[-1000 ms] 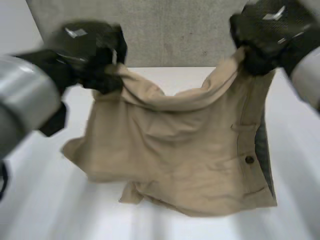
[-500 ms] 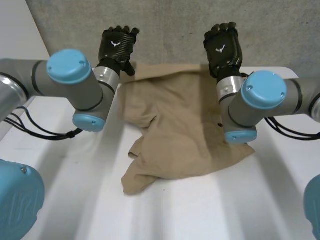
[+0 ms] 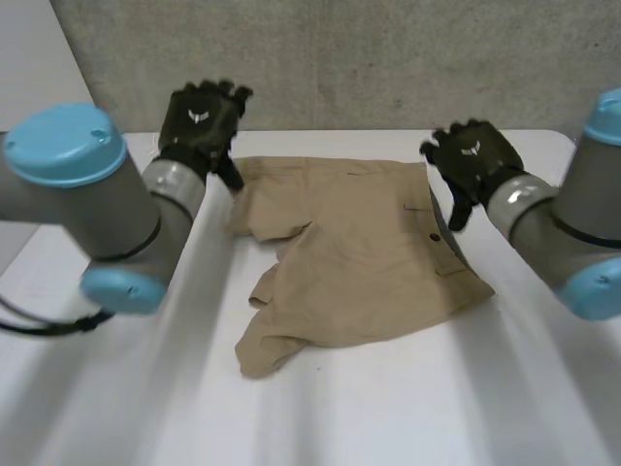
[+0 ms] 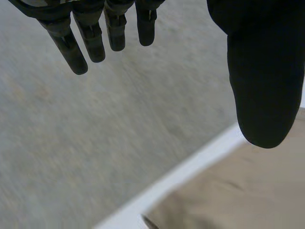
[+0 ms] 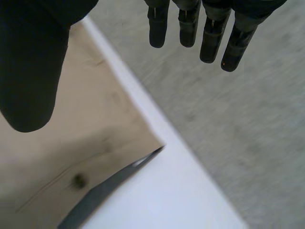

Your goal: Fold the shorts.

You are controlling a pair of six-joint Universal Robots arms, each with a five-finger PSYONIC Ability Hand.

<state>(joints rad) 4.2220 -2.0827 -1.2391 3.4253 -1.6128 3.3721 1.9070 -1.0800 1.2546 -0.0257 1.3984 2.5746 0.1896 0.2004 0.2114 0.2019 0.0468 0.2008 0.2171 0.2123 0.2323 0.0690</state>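
Grey rough wall (image 3: 388, 58) at back; white tabletop (image 3: 408, 427) in front, carrying tan shorts (image 3: 359, 262). Shorts spread toward far side of tabletop, waistband along far edge, lying between both hands. Buttoned pocket (image 3: 434, 236) on side nearest right hand; near-left portion bunched and wrinkled, not flat. Left hand (image 3: 201, 121) at far left corner of shorts: fingers (image 4: 90, 43) straight and held apart from thumb (image 4: 264, 76), grasping nothing; cloth visible beneath thumb, contact not determinable. Right hand (image 3: 473, 160) just beside far right corner: fingers (image 5: 209, 38) straight, thumb (image 5: 33, 71) above cloth near pocket button (image 5: 78, 180), likewise released and empty. Judged step: garment laid out, both hands off it, fold itself not yet made. Judged progress: early. For next move, first check bunched near-left area; flatten with open fingers if a clean fold is required. Then pinch one side at waistband corner and at matching leg hem, lift clear of tabletop, and carry across onto opposite side, edges aligned. Possible fault: wrinkles trapped inside fold if rumpled leg is left as is.
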